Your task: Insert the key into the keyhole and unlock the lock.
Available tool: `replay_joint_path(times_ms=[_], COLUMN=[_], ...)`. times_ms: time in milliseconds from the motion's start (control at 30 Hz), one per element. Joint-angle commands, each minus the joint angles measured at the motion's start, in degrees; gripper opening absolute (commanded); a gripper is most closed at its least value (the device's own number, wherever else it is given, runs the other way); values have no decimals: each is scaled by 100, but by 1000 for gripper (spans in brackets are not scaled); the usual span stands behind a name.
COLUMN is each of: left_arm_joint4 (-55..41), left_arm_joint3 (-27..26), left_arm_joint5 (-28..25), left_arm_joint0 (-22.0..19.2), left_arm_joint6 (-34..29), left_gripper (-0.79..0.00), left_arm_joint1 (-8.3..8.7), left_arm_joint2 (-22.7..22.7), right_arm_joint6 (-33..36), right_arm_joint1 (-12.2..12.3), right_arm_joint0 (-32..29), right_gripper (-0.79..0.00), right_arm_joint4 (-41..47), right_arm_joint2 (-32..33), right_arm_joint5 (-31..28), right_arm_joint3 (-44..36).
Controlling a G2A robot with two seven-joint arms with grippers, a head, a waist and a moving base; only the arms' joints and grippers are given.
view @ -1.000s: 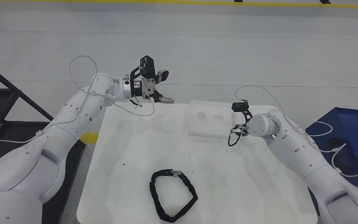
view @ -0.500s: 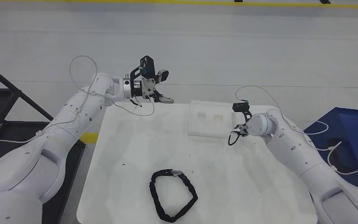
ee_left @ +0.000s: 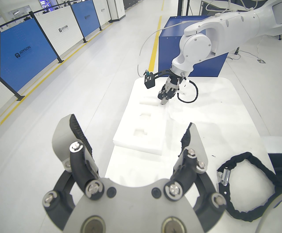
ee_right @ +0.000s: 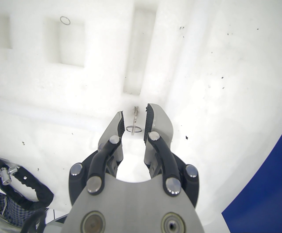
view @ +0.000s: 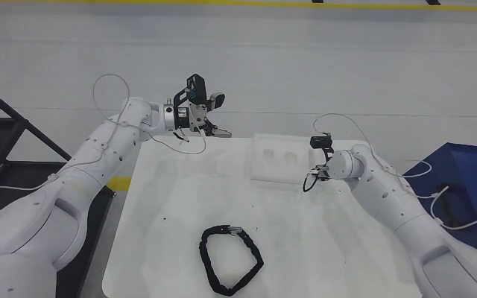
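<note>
A small silver key [ee_right: 134, 118] with a wire ring lies on the white foam block [view: 277, 173], just below a narrow slot. My right gripper [ee_right: 133, 108] is open, one fingertip on either side of the key and neither pressing it. Seen from above, that gripper [view: 311, 179] is at the block's right end. The black fabric-covered chain lock [view: 231, 258] lies looped near the table's front, its metal lock cylinder [ee_left: 225, 176] at one end. My left gripper [ee_left: 132, 125] hangs open and empty over the table's back left edge [view: 220, 132].
The foam block [ee_left: 141, 141] has several rectangular recesses, one holding a loose wire ring [ee_right: 65, 20]. A blue cabinet [view: 455, 171] stands off the table's right side. The gripper's own black cable loops close to my right wrist.
The right arm has edged slightly left toward the foam block, gripper staying at its right end. The left arm and the chain lock have not moved.
</note>
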Motion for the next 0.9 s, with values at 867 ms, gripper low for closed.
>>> replay_joint_path(times_ms=[867], left_arm_joint4=[0], left_arm_joint3=[0], left_arm_joint5=[0], left_arm_joint0=[0], left_arm_joint6=[0], left_gripper=[0], left_arm_joint1=[0], left_arm_joint2=[0], right_arm_joint6=[577], right_arm_joint1=[226], right_arm_joint0=[-424], right_gripper=[-785], right_arm_joint4=[-895], right_arm_joint2=[712], right_arm_joint5=[606], right_arm_joint3=[-1262])
